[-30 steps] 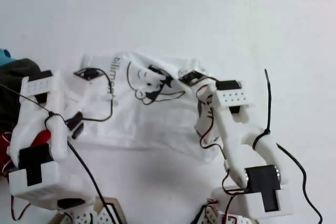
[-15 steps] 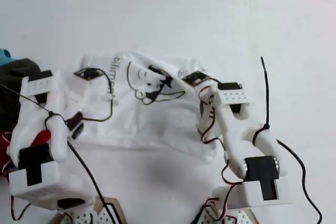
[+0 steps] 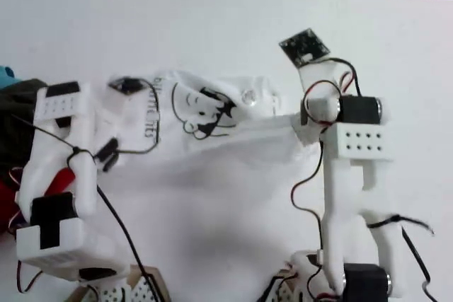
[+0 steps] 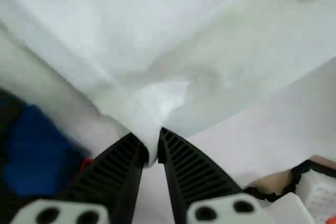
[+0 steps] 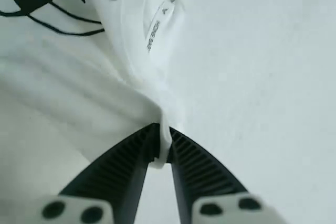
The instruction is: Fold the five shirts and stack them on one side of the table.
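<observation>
pinching soft, creased white fabric: my left jaws are clamped on one edge of the shirt (image 3: 212,196), my right jaws on a fold by its small neck label (image 5: 157,24) (print too small to read). it lies mid-table (image 3: 212,26), black line drawing (image 3: 205,107) facing up.

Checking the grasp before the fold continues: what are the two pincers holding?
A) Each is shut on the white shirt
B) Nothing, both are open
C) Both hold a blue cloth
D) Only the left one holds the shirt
A: in their own wrist views the left pincer and the right pincer each pinch a fold of the white shirt.
</observation>
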Controlling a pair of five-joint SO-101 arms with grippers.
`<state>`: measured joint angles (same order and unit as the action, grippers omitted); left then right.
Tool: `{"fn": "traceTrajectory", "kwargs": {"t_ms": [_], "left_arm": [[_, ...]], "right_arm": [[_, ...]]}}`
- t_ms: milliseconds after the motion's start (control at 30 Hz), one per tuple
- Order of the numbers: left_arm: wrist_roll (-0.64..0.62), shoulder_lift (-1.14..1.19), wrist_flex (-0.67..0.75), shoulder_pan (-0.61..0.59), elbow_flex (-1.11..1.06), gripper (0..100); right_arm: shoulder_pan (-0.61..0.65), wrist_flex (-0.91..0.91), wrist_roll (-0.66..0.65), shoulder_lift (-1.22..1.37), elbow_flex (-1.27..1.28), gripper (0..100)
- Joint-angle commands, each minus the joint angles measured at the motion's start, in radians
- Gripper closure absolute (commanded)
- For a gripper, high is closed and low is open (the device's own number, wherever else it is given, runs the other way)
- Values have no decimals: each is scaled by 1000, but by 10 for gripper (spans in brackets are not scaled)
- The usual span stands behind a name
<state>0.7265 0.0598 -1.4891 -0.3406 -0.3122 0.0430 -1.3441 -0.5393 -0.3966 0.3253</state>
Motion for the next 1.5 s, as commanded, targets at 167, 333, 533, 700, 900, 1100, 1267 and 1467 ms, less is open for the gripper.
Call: {"fn": "traceTrajectory", "kwargs": {"t_ms": [167, 333, 533, 700, 900, 1100, 1267, 1467], "left_arm": [[-189, -51, -146, 17, 351, 973], [-244, -51, -276, 32, 590, 974], [-273, -51, -284, 31, 809, 975], [-273, -52, -295, 29, 977, 975], [-273, -41, -284, 34, 880, 975], [-272, -43, -157, 146, 492, 975], [-250, -48, -157, 249, 251, 975], [-44, -49, -259, 273, 39, 973]], "right_arm": [[-30, 219, 5, -64, -40, 978], [-28, 295, 115, -56, -106, 978], [-25, 328, 172, -54, -313, 978], [-25, 337, 170, -54, -480, 978], [-28, 326, 141, -54, -437, 978], [-31, 331, 58, -56, -270, 978], [-102, 294, 37, -84, -152, 978], [-197, 274, 35, -205, 15, 978]]}}
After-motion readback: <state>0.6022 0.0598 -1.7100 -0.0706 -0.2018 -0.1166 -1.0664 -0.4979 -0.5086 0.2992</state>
